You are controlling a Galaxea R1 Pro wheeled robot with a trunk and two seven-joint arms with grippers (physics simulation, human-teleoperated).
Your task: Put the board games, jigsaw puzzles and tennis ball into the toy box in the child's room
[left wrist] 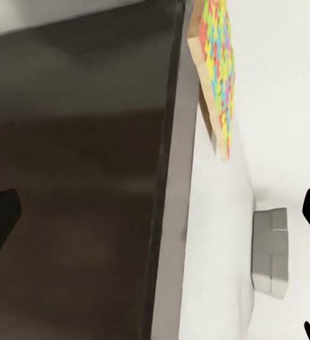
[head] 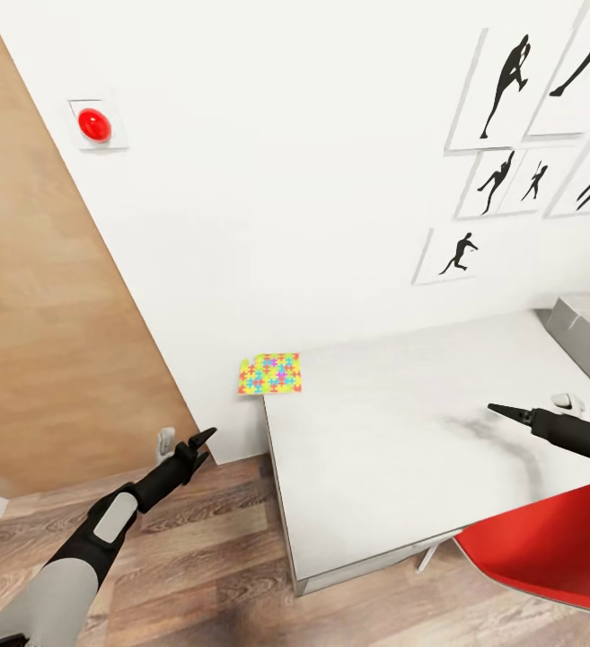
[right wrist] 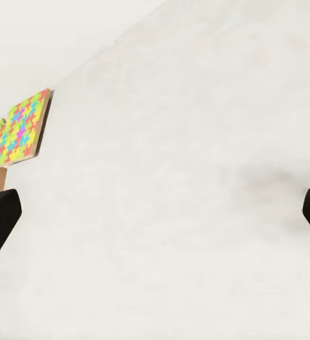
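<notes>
Colourful jigsaw puzzle [head: 270, 374] overhanging table [head: 393, 449] corner

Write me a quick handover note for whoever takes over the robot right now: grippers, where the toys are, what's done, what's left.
Left gripper: open, empty, low beside the table's left end, over the floor.
Right gripper: empty, over the tabletop; the head view doesn't show its opening, but the wrist view has the fingers wide apart.
Jigsaw puzzle: at the table's far left corner against the wall, overhanging the edge.
Toy box: far right of the table, something colourful inside.
Done: at least one item apparently boxed.
Left: puzzle next; other toys unseen.
</notes>
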